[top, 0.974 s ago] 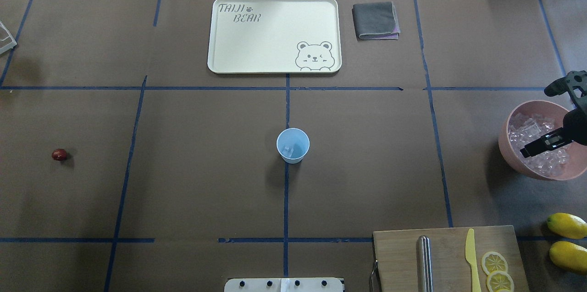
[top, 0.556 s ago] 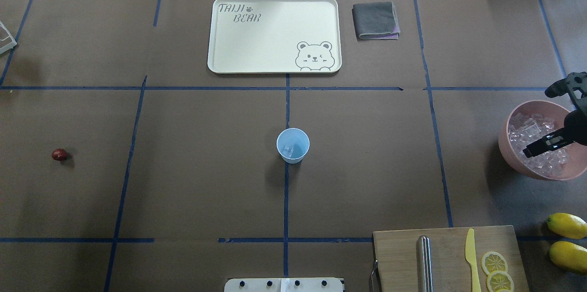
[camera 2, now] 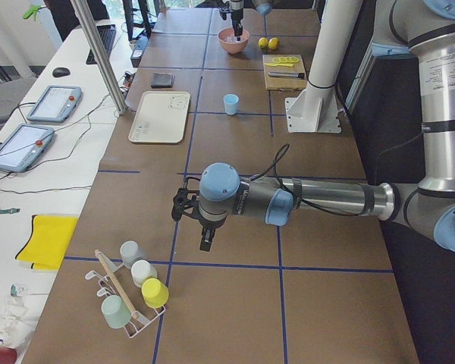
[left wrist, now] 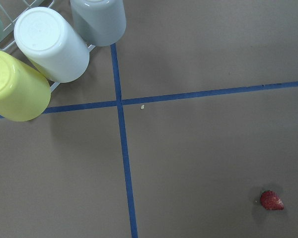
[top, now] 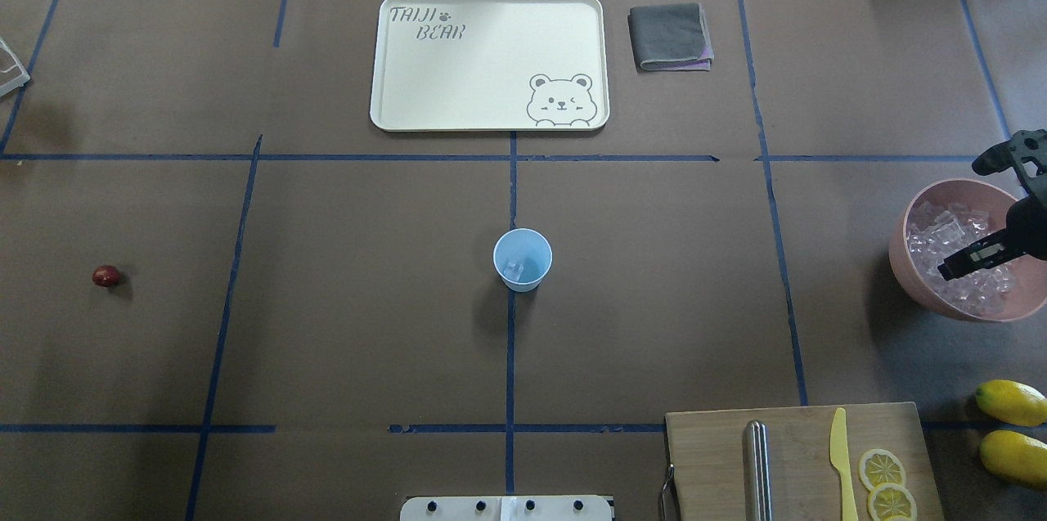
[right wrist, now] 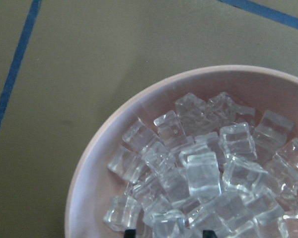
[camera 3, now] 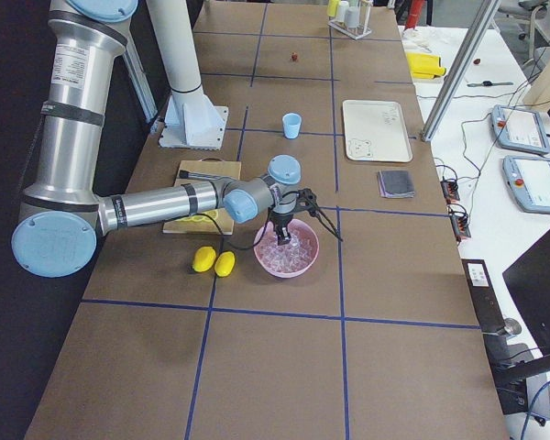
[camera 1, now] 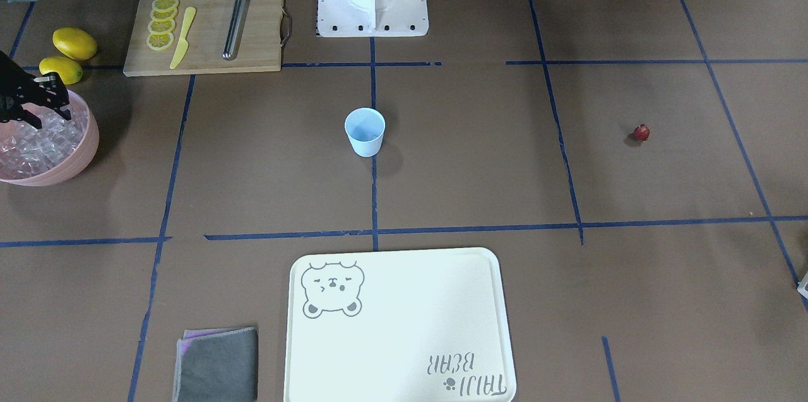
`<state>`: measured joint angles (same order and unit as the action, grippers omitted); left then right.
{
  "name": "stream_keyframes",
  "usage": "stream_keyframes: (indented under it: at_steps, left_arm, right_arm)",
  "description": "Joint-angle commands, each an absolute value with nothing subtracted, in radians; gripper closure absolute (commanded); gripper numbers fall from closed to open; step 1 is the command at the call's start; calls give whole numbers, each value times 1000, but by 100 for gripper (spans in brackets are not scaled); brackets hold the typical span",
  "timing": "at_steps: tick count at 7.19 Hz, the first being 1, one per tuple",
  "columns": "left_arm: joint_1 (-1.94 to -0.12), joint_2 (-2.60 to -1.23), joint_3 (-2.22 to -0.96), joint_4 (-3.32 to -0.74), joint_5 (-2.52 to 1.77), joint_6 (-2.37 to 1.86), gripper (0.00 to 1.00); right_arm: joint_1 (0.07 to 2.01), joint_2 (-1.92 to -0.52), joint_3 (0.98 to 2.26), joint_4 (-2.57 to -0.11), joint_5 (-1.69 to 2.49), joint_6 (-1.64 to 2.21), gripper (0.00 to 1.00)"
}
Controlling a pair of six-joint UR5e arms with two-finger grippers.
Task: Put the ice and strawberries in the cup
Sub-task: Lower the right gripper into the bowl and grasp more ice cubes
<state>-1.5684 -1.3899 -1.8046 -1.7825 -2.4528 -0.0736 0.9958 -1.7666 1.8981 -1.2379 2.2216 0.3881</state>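
Note:
The pale blue cup point(top: 523, 259) stands upright at the table's centre with one ice cube point(top: 514, 267) inside; it also shows in the front view point(camera 1: 365, 131). More ice point(right wrist: 203, 173) fills the pink bowl point(top: 904, 259) at the right edge. My right gripper point(top: 949, 269) hangs over the bowl, and in the right wrist view its fingertips point(right wrist: 130, 231) stand apart, open, just above the cubes. The strawberry point(top: 105, 276) lies alone on the far left and shows in the left wrist view point(left wrist: 271, 201). My left gripper point(camera 2: 205, 244) shows only in the exterior left view; I cannot tell its state.
A cream tray point(top: 491, 120) and a grey cloth point(top: 671, 37) lie at the far side. A cutting board point(top: 712, 455) holds a yellow knife, a metal cylinder and lemon slices, with two lemons point(top: 1013, 402) beside it. A rack of cups point(left wrist: 49, 44) stands near the left arm.
My right gripper has shifted slightly toward the right edge over the ice bowl. The cup and strawberry have not moved.

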Motion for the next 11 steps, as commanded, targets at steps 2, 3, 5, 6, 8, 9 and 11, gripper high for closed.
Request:
stream_keyframes:
  at_steps: [2,3,5,6,8,9,11]
  left_arm:
    - [-1568,-1390,-1799,-1784,-2453,-74,0]
    - [-1568,-1391,-1799,-1783,-2453,-74,0]
    - [-1568,-1391,-1799,-1784,-2453,-74,0]
    - [-1568,-1391,-1799,-1783,-2453,-74,0]
    - [-1568,-1391,-1802,-1784,-2453,-75,0]
    - [-1568,-1391,-1804,-1784,-2453,-74,0]
    - [-1568,-1391,-1805,-1784,-2454,-75,0]
  right_arm:
    - [996,-1760,1887,-1238,2221,388,48]
    - [996,-1759,1888,-1236,2221,388,60]
    - [999,-1763,1891,-1232,2223,388,98]
    - [1024,-1769,1920,-1232,2227,390,100]
    - [1118,-1784,2038,-1250,2273,396,100]
    - [1132,-1770,2089,-1252,2337,441,100]
    - [1045,-1586,2098,-1250,2345,834,100]
